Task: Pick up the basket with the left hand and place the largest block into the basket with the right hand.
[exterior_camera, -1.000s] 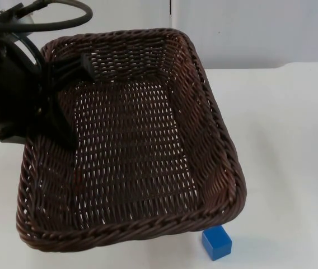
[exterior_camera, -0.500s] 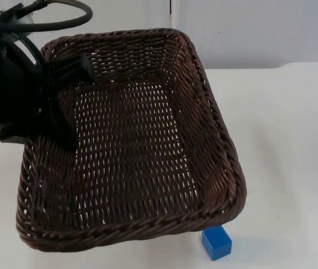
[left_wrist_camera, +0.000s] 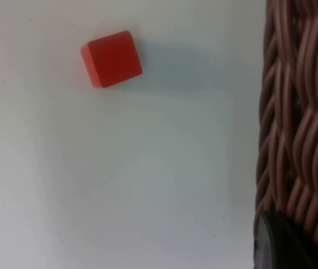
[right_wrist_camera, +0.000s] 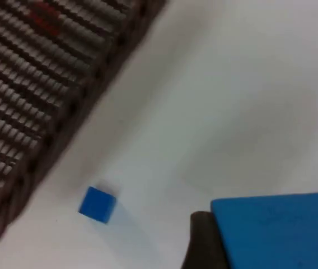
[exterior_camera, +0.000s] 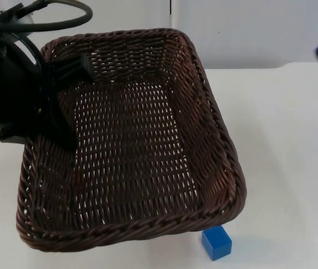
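Top view, nearest item first. Small blue block (exterior_camera: 216, 242): one, lying on the white table (exterior_camera: 293, 168) just beside the near rim of the basket, not touching it as far as I can tell.

Basket (exterior_camera: 131, 140): one, dark brown wicker, rectangular, with nothing inside. My left gripper (exterior_camera: 69, 70) is clamping its far left rim, one finger inside the wall and one outside. In the left wrist view that rim is running past my fingertip (left_wrist_camera: 276, 246). I am judging the weave light but springy, and held by one edge it is likely sagging away from the grip, so the rim is the right place to hold it.

Red block (left_wrist_camera: 112, 59): one, sitting on the table well apart from the basket wall in the left wrist view.

Large blue block (right_wrist_camera: 276, 230): one, and I am judging it the largest of the three. It is sitting between the fingers of my right gripper (right_wrist_camera: 215, 242), which are closed on it, out beyond the basket's right side and not yet over the opening. It is looking rigid, smooth-faced and light; flat opposite faces are the place to pinch, and smooth faces could be slipping under a loose grip.

Count: three blocks (two blue, one red), one basket, two grippers, both occupied.
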You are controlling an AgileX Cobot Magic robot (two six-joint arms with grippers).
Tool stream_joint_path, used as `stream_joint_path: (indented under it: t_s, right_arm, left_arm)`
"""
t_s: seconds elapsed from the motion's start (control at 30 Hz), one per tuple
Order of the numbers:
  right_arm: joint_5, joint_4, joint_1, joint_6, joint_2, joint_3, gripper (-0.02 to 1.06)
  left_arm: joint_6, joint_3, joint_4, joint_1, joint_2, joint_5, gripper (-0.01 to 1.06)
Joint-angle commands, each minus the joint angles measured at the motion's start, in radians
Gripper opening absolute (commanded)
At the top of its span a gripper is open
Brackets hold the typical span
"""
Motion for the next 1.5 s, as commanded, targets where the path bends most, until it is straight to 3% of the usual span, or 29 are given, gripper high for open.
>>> stream_joint_path:
  t_s: [0.0,0.13,0.27,0.67,0.77,1.03,1.13,1.3,1.33,1.4,1.47]
  right_arm:
    - [-0.062,-0.009,0.054,-0.009,0.020,-0.001,0.00]
    - [-0.091,-0.015,0.124,-0.003,0.084,-0.045,0.00]
    - [-0.091,-0.015,0.183,0.047,0.205,-0.184,0.00]
    - [-0.053,-0.011,0.261,0.057,0.512,-0.552,0.00]
    - [-0.043,0.040,0.263,0.057,0.590,-0.636,0.00]
    - [-0.039,0.071,0.263,0.057,0.657,-0.677,0.01]
    - [-0.031,0.067,0.261,0.057,0.659,-0.677,0.08]
    - [0.000,0.065,0.261,0.057,0.662,-0.677,0.46]
    - [0.000,0.065,0.261,0.057,0.662,-0.677,0.46]
    - [0.000,0.065,0.261,0.057,0.662,-0.677,0.61]
    - [0.000,0.065,0.261,0.057,0.662,-0.677,0.64]
  left_arm:
    - [0.000,-0.002,-0.032,-0.005,-0.013,-0.015,0.00]
    - [0.000,-0.002,-0.034,-0.005,-0.013,-0.015,0.00]
    - [0.000,-0.002,-0.035,-0.005,-0.013,-0.015,0.00]
    - [0.000,-0.002,-0.036,-0.005,-0.013,-0.015,0.00]
    - [0.000,-0.002,-0.036,-0.005,-0.013,-0.015,0.00]
    - [0.000,-0.002,-0.036,-0.005,-0.013,-0.015,0.00]
    - [0.000,-0.002,-0.036,-0.005,-0.013,-0.015,0.00]
    - [0.000,-0.002,-0.036,-0.005,-0.013,-0.015,0.00]
    - [0.000,-0.002,-0.036,-0.005,-0.013,-0.015,0.00]
    - [0.000,-0.002,-0.036,-0.005,-0.013,-0.015,0.00]
    - [0.000,-0.002,-0.036,-0.005,-0.013,-0.015,0.00]
